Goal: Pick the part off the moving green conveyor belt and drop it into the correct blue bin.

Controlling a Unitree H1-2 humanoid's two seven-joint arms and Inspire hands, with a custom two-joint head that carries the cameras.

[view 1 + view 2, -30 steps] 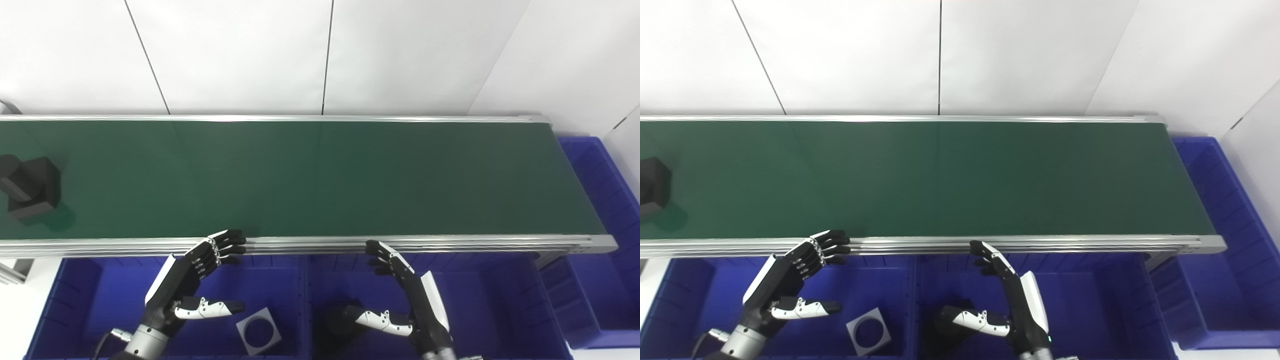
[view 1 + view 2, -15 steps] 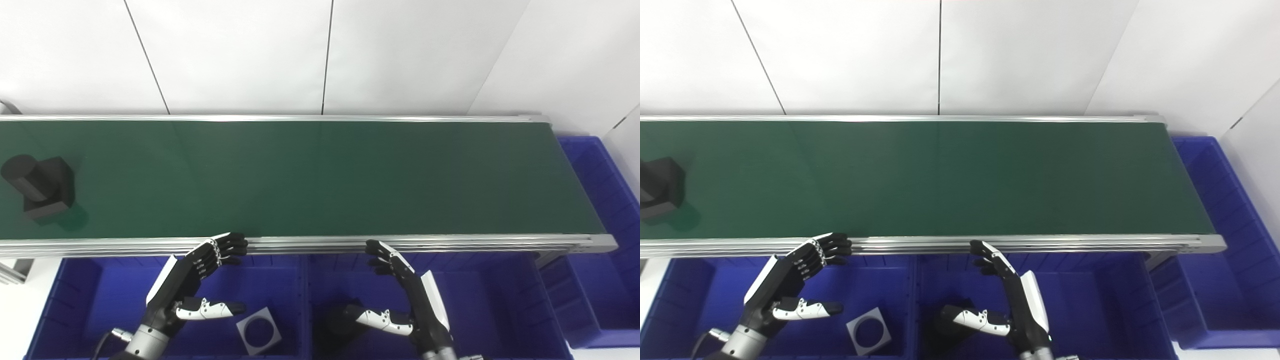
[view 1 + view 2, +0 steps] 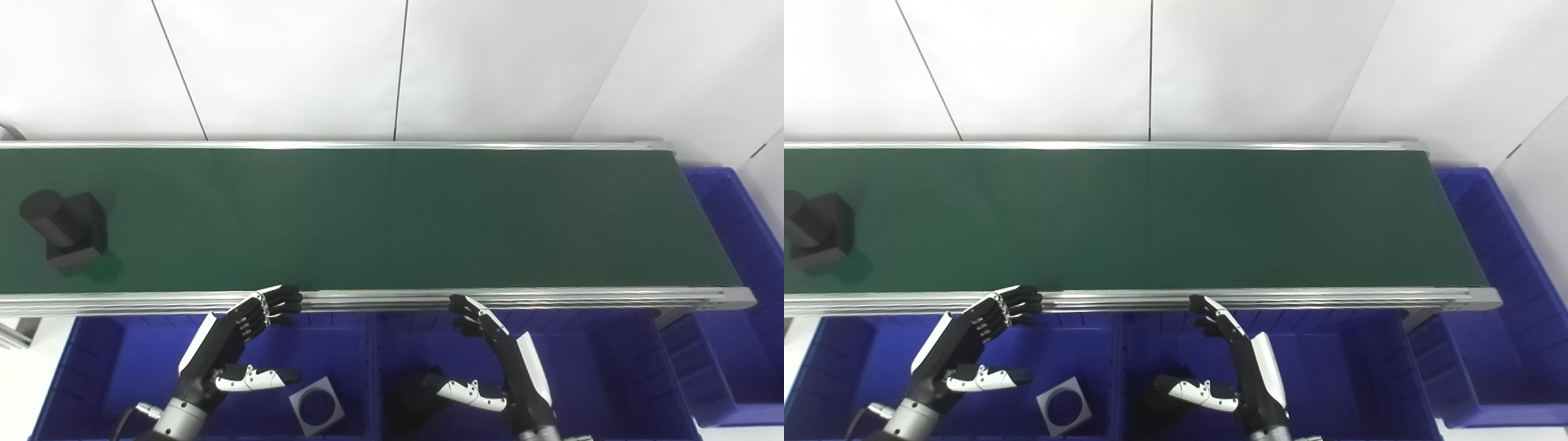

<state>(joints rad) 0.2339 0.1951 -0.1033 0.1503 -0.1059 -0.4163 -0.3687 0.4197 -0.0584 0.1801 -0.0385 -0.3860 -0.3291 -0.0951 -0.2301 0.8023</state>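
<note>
A black part [image 3: 64,229], a block with a round stub on top, rides on the green conveyor belt [image 3: 392,214] at its far left end. My left hand [image 3: 236,340] is open and empty, held over the left blue bin [image 3: 131,361] just below the belt's front rail, well right of the part. My right hand [image 3: 496,361] is open and empty over the middle blue bin [image 3: 600,367]. Both hands show the same way in the right eye view, left hand [image 3: 968,340] and right hand [image 3: 1237,361].
A grey square plate with a round hole [image 3: 316,405] lies in the left bin. A dark part [image 3: 422,392] lies in the middle bin under my right hand. Another blue bin [image 3: 741,245] stands past the belt's right end. A white wall runs behind the belt.
The black part has travelled to the right along the belt. Both hands have stayed in place.
</note>
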